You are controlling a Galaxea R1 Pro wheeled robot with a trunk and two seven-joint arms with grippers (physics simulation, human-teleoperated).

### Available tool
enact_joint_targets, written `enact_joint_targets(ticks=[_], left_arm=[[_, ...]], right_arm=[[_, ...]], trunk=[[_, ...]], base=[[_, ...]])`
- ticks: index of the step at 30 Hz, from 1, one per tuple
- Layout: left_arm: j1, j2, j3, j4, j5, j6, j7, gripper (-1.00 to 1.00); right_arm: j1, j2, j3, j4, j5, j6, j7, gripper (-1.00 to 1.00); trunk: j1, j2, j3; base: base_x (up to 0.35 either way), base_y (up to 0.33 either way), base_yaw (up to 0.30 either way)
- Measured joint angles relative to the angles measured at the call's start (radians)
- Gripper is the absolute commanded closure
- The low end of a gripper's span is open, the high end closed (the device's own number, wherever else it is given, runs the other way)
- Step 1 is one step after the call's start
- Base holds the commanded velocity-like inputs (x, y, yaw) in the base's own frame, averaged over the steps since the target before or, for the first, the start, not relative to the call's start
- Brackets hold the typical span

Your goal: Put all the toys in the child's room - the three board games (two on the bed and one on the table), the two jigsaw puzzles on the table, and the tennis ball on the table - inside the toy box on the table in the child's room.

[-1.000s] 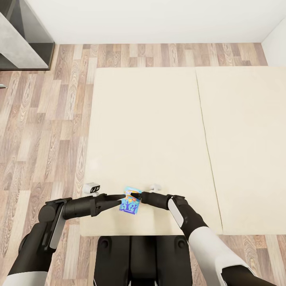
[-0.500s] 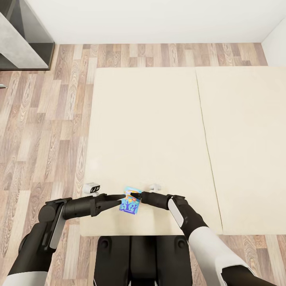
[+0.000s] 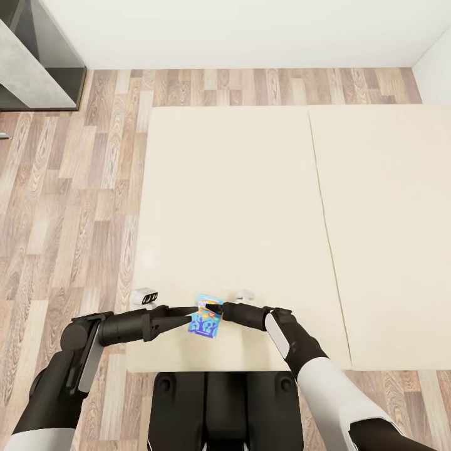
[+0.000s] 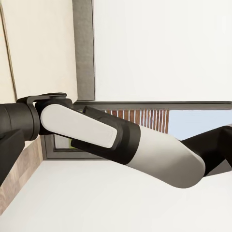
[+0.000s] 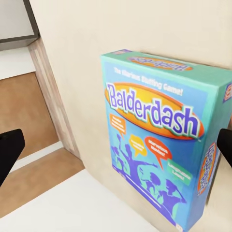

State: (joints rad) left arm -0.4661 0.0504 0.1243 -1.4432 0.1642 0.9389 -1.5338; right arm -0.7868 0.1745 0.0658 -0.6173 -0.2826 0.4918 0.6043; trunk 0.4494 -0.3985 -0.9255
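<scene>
A small blue board game (image 3: 207,323), printed "Balderdash", lies near the front edge of the cream bed (image 3: 232,207), just ahead of my base. Both arms reach in toward it. The tip of my left gripper (image 3: 190,317) is at the box's left edge, and its jaw gap cannot be made out. My right gripper (image 3: 214,308) is over the box's upper right corner. In the right wrist view the board game (image 5: 159,140) sits between the wide-open fingers of the right gripper (image 5: 118,147). One fingertip (image 5: 226,145) is at the box's edge and the other (image 5: 8,151) is well clear.
Wood floor (image 3: 69,207) runs along the bed's left side and behind it to a white wall (image 3: 238,31). A grey furniture corner (image 3: 31,66) stands at the far left. A seam (image 3: 321,207) splits the mattress in two. My right forearm (image 4: 121,140) crosses the left wrist view.
</scene>
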Motion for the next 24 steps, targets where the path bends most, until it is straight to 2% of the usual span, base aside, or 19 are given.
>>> enact_joint_targets(ticks=[10,24], left_arm=[[0.0,0.0,0.0,0.0,0.0,0.0,-0.001,-1.0],[0.0,0.0,0.0,0.0,0.0,0.0,-0.001,-1.0]], right_arm=[[0.0,0.0,0.0,0.0,0.0,0.0,0.0,-1.0],[0.0,0.0,0.0,0.0,0.0,0.0,0.0,-1.0]], trunk=[[0.0,0.0,0.0],[0.0,0.0,0.0]], base=[[0.0,0.003,0.0],[0.0,0.06,0.0]])
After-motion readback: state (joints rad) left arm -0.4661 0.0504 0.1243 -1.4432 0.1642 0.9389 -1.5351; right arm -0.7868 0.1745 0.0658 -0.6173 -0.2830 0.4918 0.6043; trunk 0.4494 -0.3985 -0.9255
